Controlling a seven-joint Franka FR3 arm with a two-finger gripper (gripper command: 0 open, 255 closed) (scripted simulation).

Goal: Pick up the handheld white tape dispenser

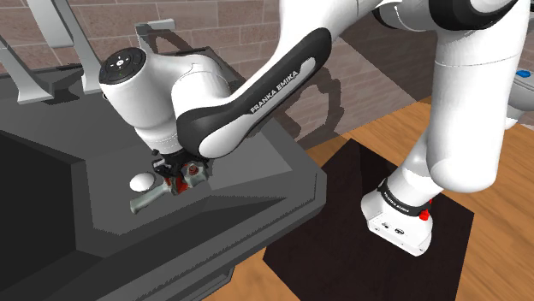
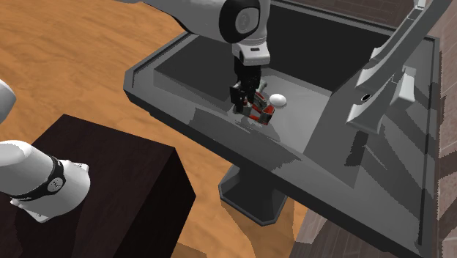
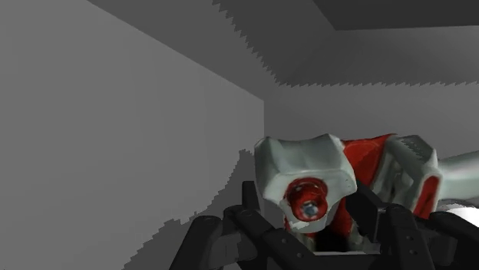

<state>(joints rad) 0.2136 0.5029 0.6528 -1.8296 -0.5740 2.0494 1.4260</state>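
Tape dispenser [image 3: 307, 172], pale grey-white with red parts, sat low inside the dark sink [image 2: 176, 102]; I could not tell whether it touched the basin floor. The end effector [image 3: 311, 215] appeared closed on the dispenser's head, with a black finger [image 3: 253, 218] pressed against either flank. In the shoulder view the dispenser [image 1: 175, 181] hung under the end effector [image 1: 181, 171], its grey handle jutting free toward eight o'clock.

That grip looked the main hazard. The fingers held one end only, so the handle's weight might have swung the dispenser round between the pads during a lift. The head also looked rounded and faceted, which could have let it slip out.

A white ovoid [image 1: 141, 181] lay just beside the dispenser at nine o'clock in the shoulder view, close to the handle. A swinging handle could have knocked it rolling.

In the second exterior view the dispenser [image 2: 260, 111] and end effector [image 2: 245, 102] stood near the basin's near wall. A slanted lift risked catching the handle on that wall or rim.
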